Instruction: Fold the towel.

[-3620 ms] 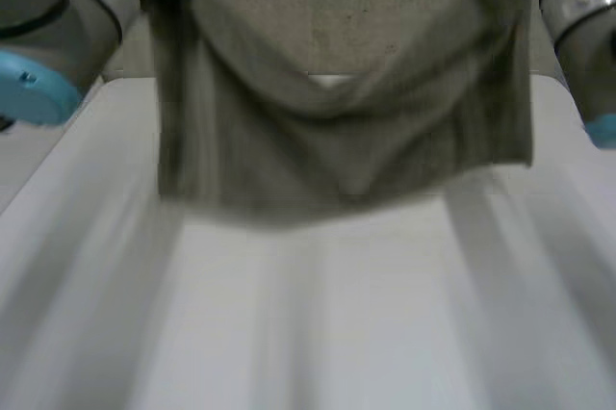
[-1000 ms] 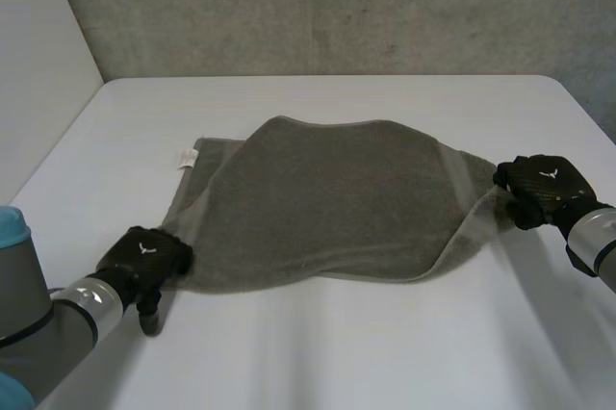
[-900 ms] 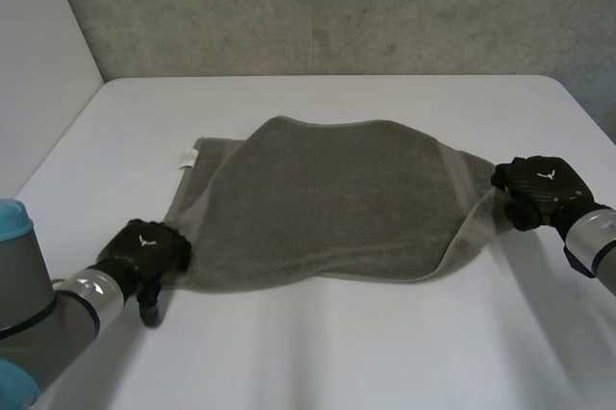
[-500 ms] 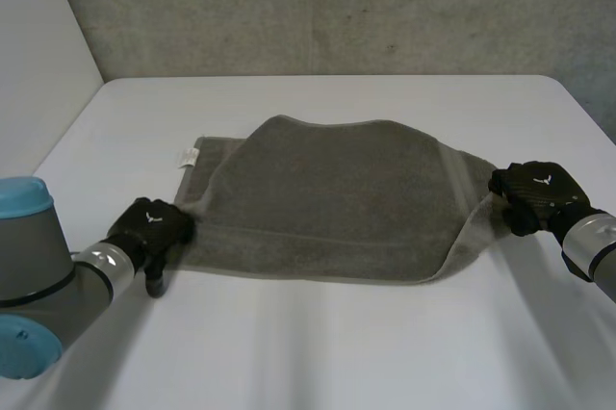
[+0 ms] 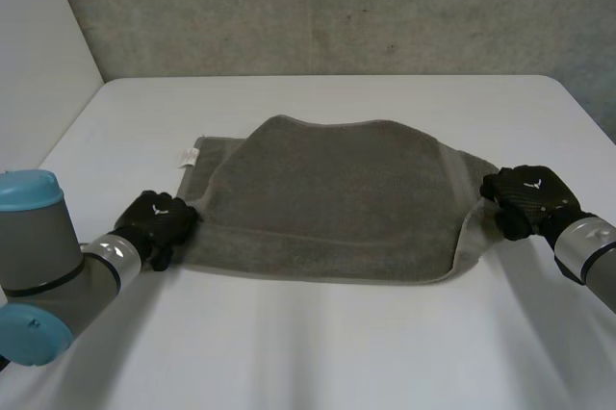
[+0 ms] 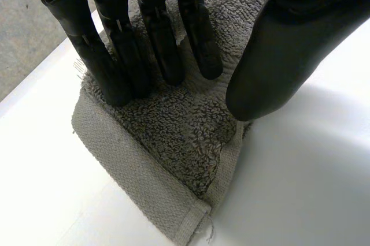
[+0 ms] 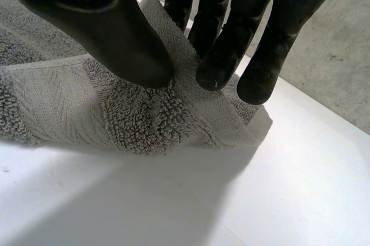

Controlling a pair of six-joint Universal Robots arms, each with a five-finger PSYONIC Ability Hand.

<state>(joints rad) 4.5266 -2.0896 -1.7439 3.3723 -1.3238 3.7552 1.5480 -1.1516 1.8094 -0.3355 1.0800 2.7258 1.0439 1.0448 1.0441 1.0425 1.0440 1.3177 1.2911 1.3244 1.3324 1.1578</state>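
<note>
A grey-brown towel (image 5: 327,198) lies on the white table (image 5: 337,352), folded over itself, its upper layer askew so a strip of the lower layer shows at the far left. My left hand (image 5: 157,218) is at the towel's near left corner. Its fingers (image 6: 156,38) rest on top of the towel (image 6: 173,142), and the thumb stands apart at the towel's edge, with no cloth pinched. My right hand (image 5: 526,196) is at the towel's right end. There its thumb (image 7: 110,32) and fingers pinch a raised fold of the towel (image 7: 144,119).
A small white label (image 5: 186,158) sticks out at the towel's far left corner. A grey wall (image 5: 337,6) runs behind the table's far edge. Bare table surface lies in front of the towel and on both sides of it.
The towel, earlier held up, now lies on the table. Over the last second my left hand slid onto its near left corner with fingers closing, and my right hand shifted slightly inward.
</note>
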